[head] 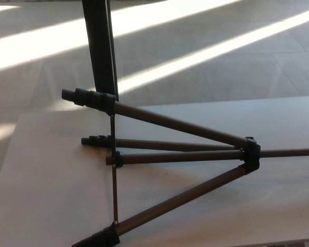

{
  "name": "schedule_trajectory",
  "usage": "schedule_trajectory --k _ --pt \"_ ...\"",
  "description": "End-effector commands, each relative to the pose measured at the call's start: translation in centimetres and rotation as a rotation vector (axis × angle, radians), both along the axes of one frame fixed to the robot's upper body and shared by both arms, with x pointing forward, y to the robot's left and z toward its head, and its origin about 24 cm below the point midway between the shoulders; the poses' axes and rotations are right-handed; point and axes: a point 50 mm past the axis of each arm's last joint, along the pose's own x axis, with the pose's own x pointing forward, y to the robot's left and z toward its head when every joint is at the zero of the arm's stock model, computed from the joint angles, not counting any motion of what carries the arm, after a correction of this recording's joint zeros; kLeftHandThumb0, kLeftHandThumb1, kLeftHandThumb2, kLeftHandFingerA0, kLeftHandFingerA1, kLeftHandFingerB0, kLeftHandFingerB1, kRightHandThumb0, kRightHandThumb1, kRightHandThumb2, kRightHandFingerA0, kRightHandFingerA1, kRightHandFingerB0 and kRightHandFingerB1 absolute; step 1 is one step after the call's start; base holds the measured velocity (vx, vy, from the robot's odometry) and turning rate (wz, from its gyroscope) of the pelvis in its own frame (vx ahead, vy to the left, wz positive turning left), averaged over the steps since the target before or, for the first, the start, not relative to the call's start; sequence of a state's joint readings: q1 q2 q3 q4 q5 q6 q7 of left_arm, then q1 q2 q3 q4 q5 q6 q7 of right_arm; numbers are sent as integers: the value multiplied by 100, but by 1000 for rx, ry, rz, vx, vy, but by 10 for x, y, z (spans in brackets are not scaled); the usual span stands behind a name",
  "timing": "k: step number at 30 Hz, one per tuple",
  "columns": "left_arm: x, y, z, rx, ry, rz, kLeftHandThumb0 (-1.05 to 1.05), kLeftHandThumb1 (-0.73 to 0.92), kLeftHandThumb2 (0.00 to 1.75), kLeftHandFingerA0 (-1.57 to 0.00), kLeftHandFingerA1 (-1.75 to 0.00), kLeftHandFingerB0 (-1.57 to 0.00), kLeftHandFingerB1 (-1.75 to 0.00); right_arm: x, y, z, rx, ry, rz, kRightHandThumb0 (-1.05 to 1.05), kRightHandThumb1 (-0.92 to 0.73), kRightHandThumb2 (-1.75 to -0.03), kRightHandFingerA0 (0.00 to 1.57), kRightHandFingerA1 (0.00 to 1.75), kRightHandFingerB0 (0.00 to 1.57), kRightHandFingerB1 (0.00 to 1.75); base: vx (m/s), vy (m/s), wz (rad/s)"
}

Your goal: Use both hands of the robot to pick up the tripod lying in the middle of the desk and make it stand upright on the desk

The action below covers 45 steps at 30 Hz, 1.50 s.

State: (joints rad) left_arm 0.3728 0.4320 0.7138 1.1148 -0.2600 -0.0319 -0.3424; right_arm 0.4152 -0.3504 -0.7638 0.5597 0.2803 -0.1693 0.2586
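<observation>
Tripod [180,154] lies flat on desk [51,190], legs splayed, no hand visible.

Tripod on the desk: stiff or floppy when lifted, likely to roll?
The tripod probably lifts stiff, since its legs look like rigid tubes. Rolling seems unlikely: the legs are splayed wide across the desk. Its long column runs past the right edge, so it may swing when raised.

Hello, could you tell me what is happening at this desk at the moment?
Nothing is being handled right now. A tripod lies on its side on the pale desk, its legs spread toward the left and joined at a black hub on the right. Neither robot hand is in view, so the lift has not begun. A dark post rises behind the desk.
</observation>
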Motion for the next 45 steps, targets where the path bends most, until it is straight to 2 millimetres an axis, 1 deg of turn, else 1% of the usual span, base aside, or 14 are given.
schedule_trajectory --k 1,4,5,6,7,9,10,19,21,23,37,38,43,45 --pt "88 34 71 157 -540 -119 -72 68 62 -60 -44 -46 -37 73 52 93 110 -708 70 -71 -66 -60 66 57 51 38 0 0 0" --pt "141 32 137 304 -800 -317 -71 77 63 -52 -40 -40 -34 110 102 130 177 -885 226 -68 -67 -61 75 56 57 41 0 0 0" --pt "155 30 161 357 -864 -383 -72 62 99 -44 -54 -34 -50 118 114 137 209 -923 261 -69 -65 -60 78 56 61 42 0 0 0" --pt "166 27 180 386 -914 -420 -69 76 64 -52 -41 -41 -35 123 122 141 249 -961 328 -67 -68 -61 71 58 57 43 0 0 0" --pt "174 25 196 408 -945 -442 -72 57 95 -52 -55 -43 -50 127 129 144 266 -982 374 -68 -70 -61 71 59 57 43 0 0 0" --pt "193 20 231 483 -989 -509 -76 55 96 -59 -56 -46 -50 133 144 150 270 -996 441 -70 -70 -61 72 59 57 43 0 0 0" --pt "201 17 249 522 -1020 -546 -78 66 61 -72 -44 -61 -38 136 150 150 265 -1001 504 -69 -72 -62 71 60 55 43 0 0 0" --pt "267 -42 387 839 -1199 -915 -74 69 62 -73 -43 -62 -38 149 214 143 408 -878 835 -76 -76 -63 68 77 52 55 0 0 0" --pt "274 -56 400 863 -1211 -972 -72 70 62 -72 -44 -59 -38 149 218 139 446 -860 858 -75 -57 -98 63 79 46 64 0 0 0" --pt "285 -78 416 862 -1246 -1062 -68 67 61 -74 -47 -58 -41 151 222 136 494 -840 892 -74 -75 -62 60 81 51 55 0 0 0" --pt "338 -211 446 798 -1267 -1499 -54 65 59 -68 -63 -54 -50 151 242 112 549 -719 921 -73 -78 -63 67 80 57 53 0 0 0" --pt "338 -222 447 865 -1252 -1556 -40 50 96 -65 -75 -42 -61 151 242 109 555 -703 922 -74 -77 -63 66 80 59 52 0 0 0" --pt "355 -256 442 975 -1248 -1663 -45 49 93 -70 -76 -52 -65 151 242 103 576 -674 892 -74 -76 -63 64 80 58 52 0 0 0" --pt "362 -266 438 998 -1214 -1665 -52 62 58 -70 -64 -63 -54 151 242 102 579 -669 887 -74 -76 -63 64 81 59 52 0 0 0"
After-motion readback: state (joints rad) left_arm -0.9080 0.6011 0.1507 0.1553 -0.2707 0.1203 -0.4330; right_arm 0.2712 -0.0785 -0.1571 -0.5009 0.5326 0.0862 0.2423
